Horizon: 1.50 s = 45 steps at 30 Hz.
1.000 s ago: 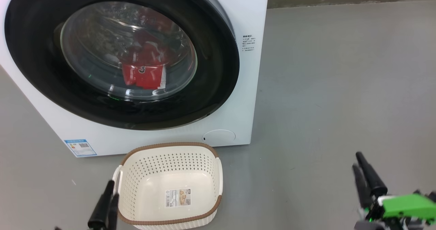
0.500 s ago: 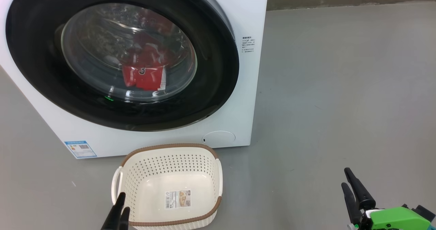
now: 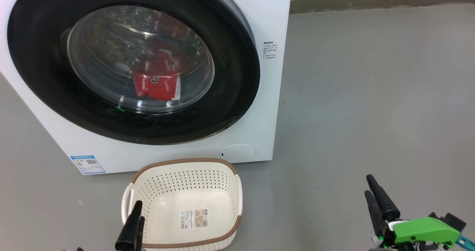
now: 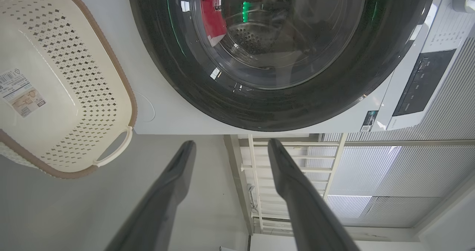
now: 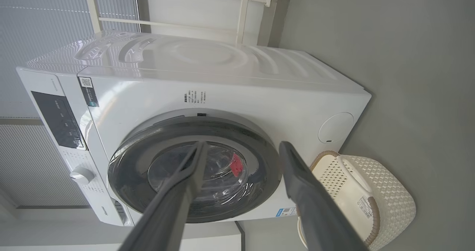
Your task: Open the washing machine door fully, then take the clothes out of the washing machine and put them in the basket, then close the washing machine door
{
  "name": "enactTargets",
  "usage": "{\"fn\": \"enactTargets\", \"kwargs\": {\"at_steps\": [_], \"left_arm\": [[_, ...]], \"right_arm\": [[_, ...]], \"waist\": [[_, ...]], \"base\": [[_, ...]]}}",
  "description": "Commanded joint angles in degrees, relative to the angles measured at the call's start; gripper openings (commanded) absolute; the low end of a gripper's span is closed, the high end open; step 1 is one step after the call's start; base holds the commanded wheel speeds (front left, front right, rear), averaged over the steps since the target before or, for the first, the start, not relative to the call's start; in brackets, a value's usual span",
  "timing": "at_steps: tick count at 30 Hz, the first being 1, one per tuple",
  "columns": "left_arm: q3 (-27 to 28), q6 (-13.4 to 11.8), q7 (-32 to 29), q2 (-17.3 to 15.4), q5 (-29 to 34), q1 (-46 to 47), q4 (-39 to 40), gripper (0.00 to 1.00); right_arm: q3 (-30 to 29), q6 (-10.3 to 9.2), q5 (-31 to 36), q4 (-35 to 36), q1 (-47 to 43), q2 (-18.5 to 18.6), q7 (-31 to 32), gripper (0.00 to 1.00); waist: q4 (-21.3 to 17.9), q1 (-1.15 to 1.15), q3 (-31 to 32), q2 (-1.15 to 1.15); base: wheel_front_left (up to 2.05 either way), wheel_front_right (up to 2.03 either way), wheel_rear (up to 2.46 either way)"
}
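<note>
The white washing machine (image 3: 267,106) fills the upper left of the head view. Its round black-rimmed washing machine door (image 3: 230,95) lies almost flat against the front, with a thin grey strip showing at its upper right edge. Red clothes (image 3: 156,82) show through the glass, also in the left wrist view (image 4: 212,13) and the right wrist view (image 5: 236,164). The cream basket (image 3: 185,161) stands on the floor in front of the machine, holding nothing. My left gripper (image 3: 139,210) hovers open at the basket's near left corner (image 4: 231,142). My right gripper (image 3: 368,185) is open over bare floor, far right (image 5: 242,143).
Grey floor (image 3: 371,95) stretches wide to the right of the machine, up to a baseboard (image 3: 371,0) at the back. A round cap (image 3: 237,150) and a blue label (image 3: 87,163) sit low on the machine's front. The dark control panel (image 4: 419,84) is on its top edge.
My left gripper has shifted right, from beside the basket's left handle to over its near left corner. My right gripper has moved left. The camera has tilted slightly.
</note>
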State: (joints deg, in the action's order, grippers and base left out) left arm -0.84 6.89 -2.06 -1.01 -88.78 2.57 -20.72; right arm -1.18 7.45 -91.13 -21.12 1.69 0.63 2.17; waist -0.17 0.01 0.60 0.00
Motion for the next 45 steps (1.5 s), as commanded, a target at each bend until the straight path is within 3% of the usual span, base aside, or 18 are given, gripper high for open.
{"fn": "enactTargets", "kwargs": {"at_steps": [1, 29, 45], "left_arm": [[0.1, -0.2, 0.5, -0.7, 1.4, 2.5, 1.7, 1.0], [-2.0, -2.7, 5.1, -0.9, 26.2, 4.4, 6.5, 1.0], [-5.0, -5.1, 7.8, -1.1, 40.3, 6.5, 4.8, 1.0]], "right_arm": [[0.6, 0.02, 1.2, 1.5, 3.0, 0.8, -0.7, 1.0], [3.1, 0.02, 17.7, 0.5, 6.8, 1.1, -5.3, 1.0], [1.9, 0.02, 34.0, 0.3, 8.8, 1.3, -8.0, 1.0]], "waist": [[0.0, -0.01, 0.0, 0.0], [-0.3, -0.01, 0.8, 0.0], [-0.4, -0.01, 1.4, 0.0]], "base": [[0.0, 0.0, 0.0], [0.0, 0.0, 0.0], [0.0, 0.0, 0.0]]}}
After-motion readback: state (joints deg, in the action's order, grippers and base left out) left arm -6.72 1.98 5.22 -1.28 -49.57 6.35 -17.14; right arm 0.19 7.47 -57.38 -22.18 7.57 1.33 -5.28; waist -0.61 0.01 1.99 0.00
